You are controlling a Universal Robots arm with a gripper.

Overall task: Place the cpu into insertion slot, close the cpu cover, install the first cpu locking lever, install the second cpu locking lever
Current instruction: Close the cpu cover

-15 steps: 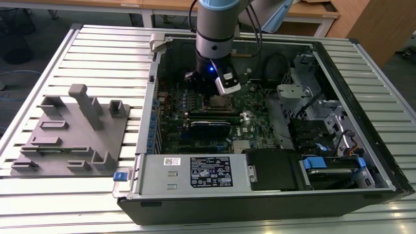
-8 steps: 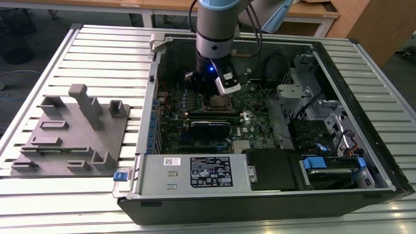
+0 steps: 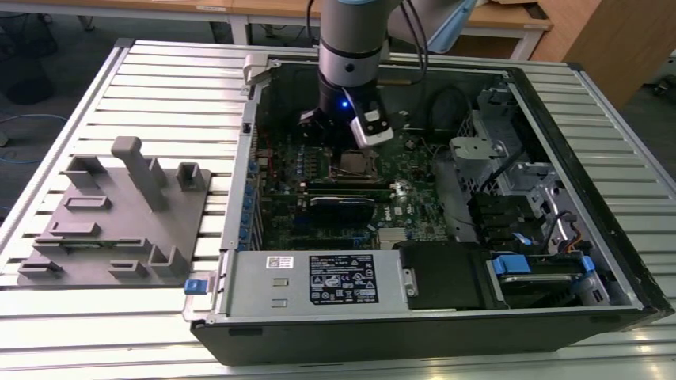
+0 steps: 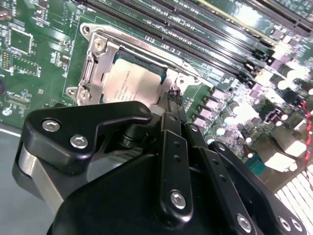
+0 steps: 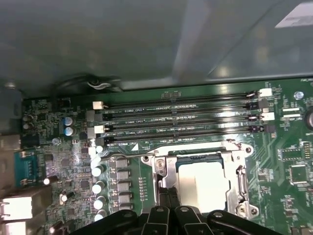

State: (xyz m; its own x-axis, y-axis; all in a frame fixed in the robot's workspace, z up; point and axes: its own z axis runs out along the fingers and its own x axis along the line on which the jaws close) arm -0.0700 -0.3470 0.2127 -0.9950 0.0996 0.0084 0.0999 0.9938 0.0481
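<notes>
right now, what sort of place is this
Probably a robotics lab or workshop: a robot arm reaches into an open computer case lying on a slatted metal table, with wooden desks behind.

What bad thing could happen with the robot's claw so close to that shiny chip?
The gripper sits right at the edge of the cpu cover, beside the cpu. A slip sideways might scratch the chip or bend the thin cover. The small parts on the green board nearby could also get bumped.
</notes>
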